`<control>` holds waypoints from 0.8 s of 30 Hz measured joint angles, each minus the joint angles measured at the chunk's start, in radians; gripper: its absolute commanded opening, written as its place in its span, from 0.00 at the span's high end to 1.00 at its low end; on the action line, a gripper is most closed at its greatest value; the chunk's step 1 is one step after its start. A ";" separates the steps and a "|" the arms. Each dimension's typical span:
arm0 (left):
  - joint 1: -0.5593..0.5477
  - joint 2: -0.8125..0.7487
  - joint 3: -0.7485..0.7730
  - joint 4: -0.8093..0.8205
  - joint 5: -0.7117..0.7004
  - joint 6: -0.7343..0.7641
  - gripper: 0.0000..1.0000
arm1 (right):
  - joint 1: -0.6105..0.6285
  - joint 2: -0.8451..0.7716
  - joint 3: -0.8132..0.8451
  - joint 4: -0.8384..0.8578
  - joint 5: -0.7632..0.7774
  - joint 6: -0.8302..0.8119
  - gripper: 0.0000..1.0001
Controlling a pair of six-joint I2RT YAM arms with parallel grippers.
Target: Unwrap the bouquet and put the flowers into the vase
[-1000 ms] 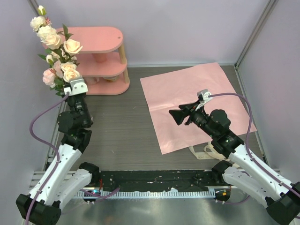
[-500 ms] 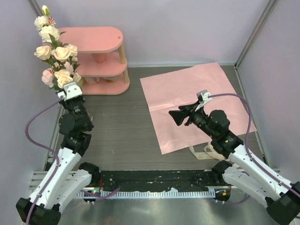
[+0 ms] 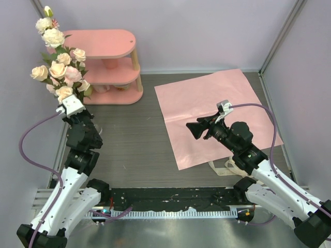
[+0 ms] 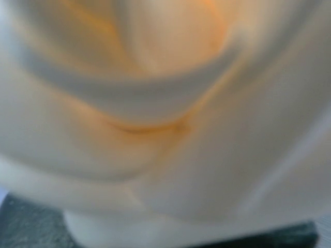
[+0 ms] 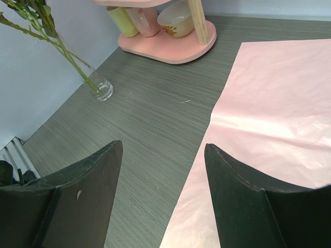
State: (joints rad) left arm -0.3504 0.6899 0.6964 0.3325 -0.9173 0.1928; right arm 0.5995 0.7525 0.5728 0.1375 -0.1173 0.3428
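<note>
The flowers (image 3: 58, 64), cream and pale pink roses on green stems, rise at the far left against the wall. My left gripper (image 3: 70, 102) is under them, its fingers hidden by its wrist camera and the blooms, shut on the stems. One blurred cream rose (image 4: 165, 113) fills the left wrist view. In the right wrist view the vase (image 5: 103, 90), a small clear glass, stands on the table with green stems (image 5: 62, 49) leaning out of it to the left. My right gripper (image 3: 192, 127) (image 5: 163, 147) hangs open and empty over the left edge of the pink wrapping paper (image 3: 217, 111) (image 5: 274, 103).
A pink three-tier shelf (image 3: 111, 44) (image 5: 165, 49) stands at the back left, with a yellow-green cup (image 5: 121, 20), a pink cup (image 5: 145, 21) and a bowl (image 5: 176, 20) on its lower level. A cream ribbon (image 3: 222, 166) lies by the paper's near edge. Walls enclose the table.
My left gripper has come down and a little nearer, carrying the flowers with it. The right arm has not moved.
</note>
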 measured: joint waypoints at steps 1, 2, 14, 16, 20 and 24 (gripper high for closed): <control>0.000 -0.002 0.000 -0.011 -0.007 -0.013 1.00 | 0.000 0.000 0.000 0.001 0.000 0.000 0.30; 0.000 -0.004 0.000 -0.018 -0.015 -0.028 1.00 | 0.000 0.000 -0.001 0.002 0.000 0.001 0.30; 0.000 0.024 0.010 -0.225 -0.095 -0.258 1.00 | 0.000 -0.003 -0.018 0.012 0.000 0.004 0.30; 0.000 0.028 0.010 -0.253 -0.105 -0.292 1.00 | 0.000 -0.003 -0.018 0.012 0.000 0.004 0.30; 0.000 0.028 0.010 -0.283 -0.121 -0.345 1.00 | 0.000 -0.002 -0.018 0.012 0.000 0.004 0.30; 0.000 0.032 0.010 -0.320 -0.139 -0.375 1.00 | 0.000 -0.002 -0.018 0.012 0.000 0.004 0.30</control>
State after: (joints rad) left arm -0.3500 0.7223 0.7059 0.0124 -1.0561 -0.1825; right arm 0.5995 0.7502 0.5549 0.1493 -0.1173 0.3466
